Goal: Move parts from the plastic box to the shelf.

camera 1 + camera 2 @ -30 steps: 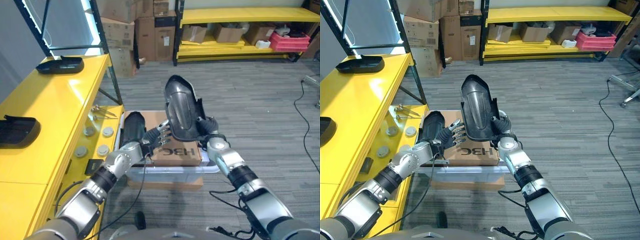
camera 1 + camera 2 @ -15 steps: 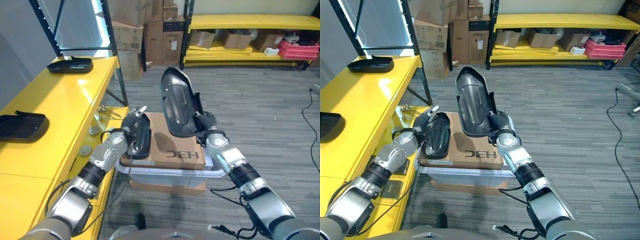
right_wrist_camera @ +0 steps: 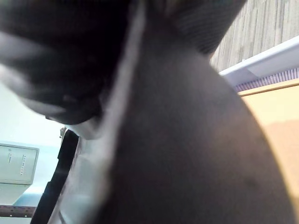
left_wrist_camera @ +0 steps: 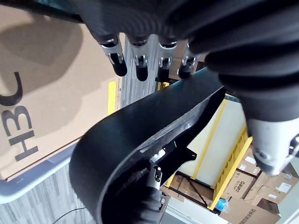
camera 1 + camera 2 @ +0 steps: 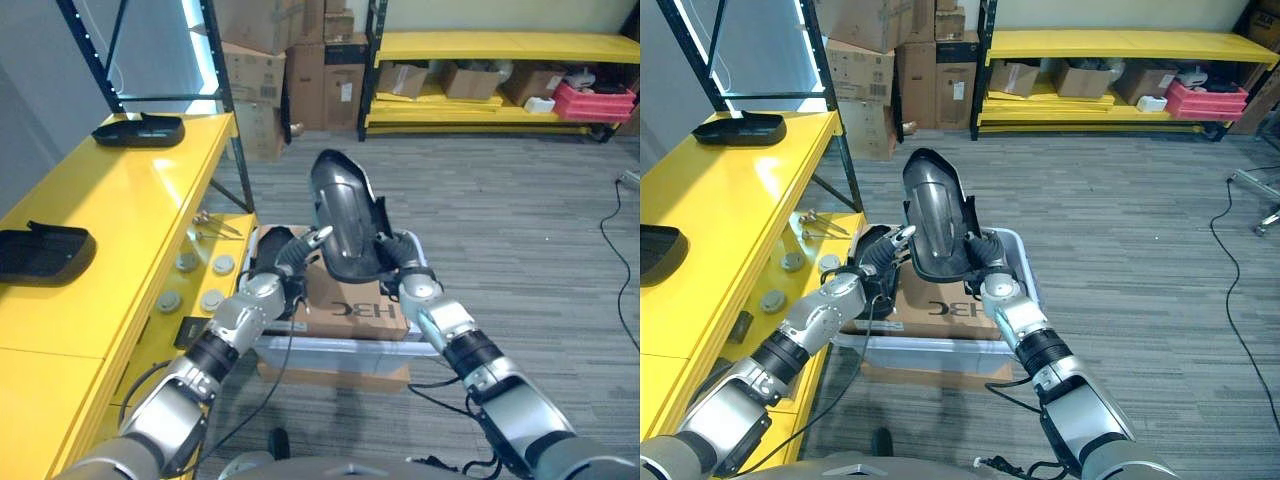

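Left hand (image 5: 283, 262) now back beside raised black part (image 5: 343, 222), fingers loose; right hand (image 5: 398, 262) clamped underneath, handover brewing.

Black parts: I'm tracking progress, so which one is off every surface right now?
The large glossy part, raised upright over the cardboard box in the right hand; two others lie on the yellow shelf.

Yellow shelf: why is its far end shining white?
Left eye view: the yellow shelf's glossy top mirrors the bright light strip standing behind it. Left wrist view: a dark shadow lies on the cardboard box.
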